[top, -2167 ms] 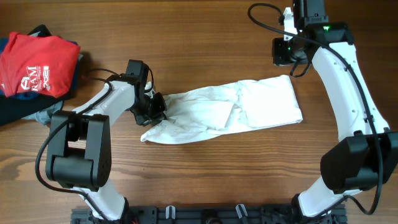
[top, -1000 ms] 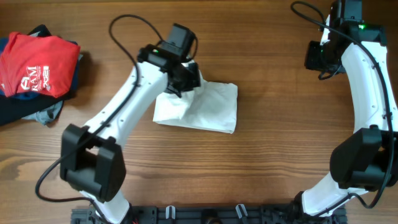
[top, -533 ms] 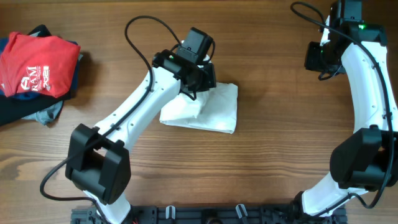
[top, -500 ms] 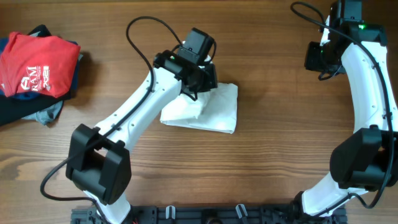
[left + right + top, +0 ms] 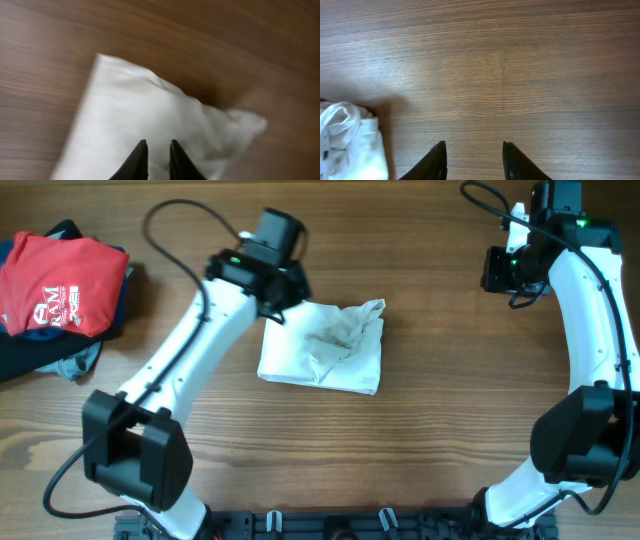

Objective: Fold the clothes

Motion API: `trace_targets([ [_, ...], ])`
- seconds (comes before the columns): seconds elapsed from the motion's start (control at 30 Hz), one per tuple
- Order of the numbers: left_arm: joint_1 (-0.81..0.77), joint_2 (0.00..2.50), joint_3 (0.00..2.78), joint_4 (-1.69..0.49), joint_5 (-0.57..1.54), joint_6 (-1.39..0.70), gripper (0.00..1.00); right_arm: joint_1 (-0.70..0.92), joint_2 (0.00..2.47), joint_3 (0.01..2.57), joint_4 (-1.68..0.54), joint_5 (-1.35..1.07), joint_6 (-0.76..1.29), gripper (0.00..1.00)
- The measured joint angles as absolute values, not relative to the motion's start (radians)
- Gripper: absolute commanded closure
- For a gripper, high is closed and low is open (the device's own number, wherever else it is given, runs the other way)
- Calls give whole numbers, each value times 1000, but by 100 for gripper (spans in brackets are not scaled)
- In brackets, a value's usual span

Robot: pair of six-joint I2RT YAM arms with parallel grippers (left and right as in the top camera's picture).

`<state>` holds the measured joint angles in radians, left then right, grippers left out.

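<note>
The clothes, a white T-shirt [image 5: 325,350], lie folded into a rough square in the middle of the table, with a crumpled bunch at the top right corner. My left gripper [image 5: 283,298] hovers at the shirt's upper left edge. In the left wrist view its fingers [image 5: 157,145] stand slightly apart above the white cloth [image 5: 140,110], gripping nothing. My right gripper [image 5: 497,270] is far off at the upper right, open over bare wood [image 5: 474,147]. A corner of the shirt [image 5: 350,135] shows at the left of the right wrist view. White lettering shows on the red shirt.
A folded red shirt with a white logo [image 5: 60,280] lies on dark blue and grey garments [image 5: 30,355] at the far left edge. The left arm's cable arcs over the table behind the shirt.
My left gripper has let go of the shirt's top layer and drawn back to the left and up. The crumpled corner now lies uncovered. The right arm has moved further right.
</note>
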<state>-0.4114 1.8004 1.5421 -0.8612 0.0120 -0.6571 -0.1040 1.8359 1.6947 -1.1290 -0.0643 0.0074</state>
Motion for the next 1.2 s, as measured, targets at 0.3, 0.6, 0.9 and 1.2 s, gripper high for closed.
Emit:
trace_targets([
  [0.3,-514,2030,1545,-949,288,-656,96,-104,1836,1695,-1118,-104,-6,63],
  [0.6,-692,2055,1548,-1126,415,-512,96,-104,1836,1695,-1114,-105,-10,63],
  [0.9,-353,1913,1597,-917,171,-485,93,-89,1836,1695,-1155,-305,-115,70],
  [1.2,-247,2107,1597,-831,154,-479,84,225,1988,1647,-1163,-453,-186,70],
])
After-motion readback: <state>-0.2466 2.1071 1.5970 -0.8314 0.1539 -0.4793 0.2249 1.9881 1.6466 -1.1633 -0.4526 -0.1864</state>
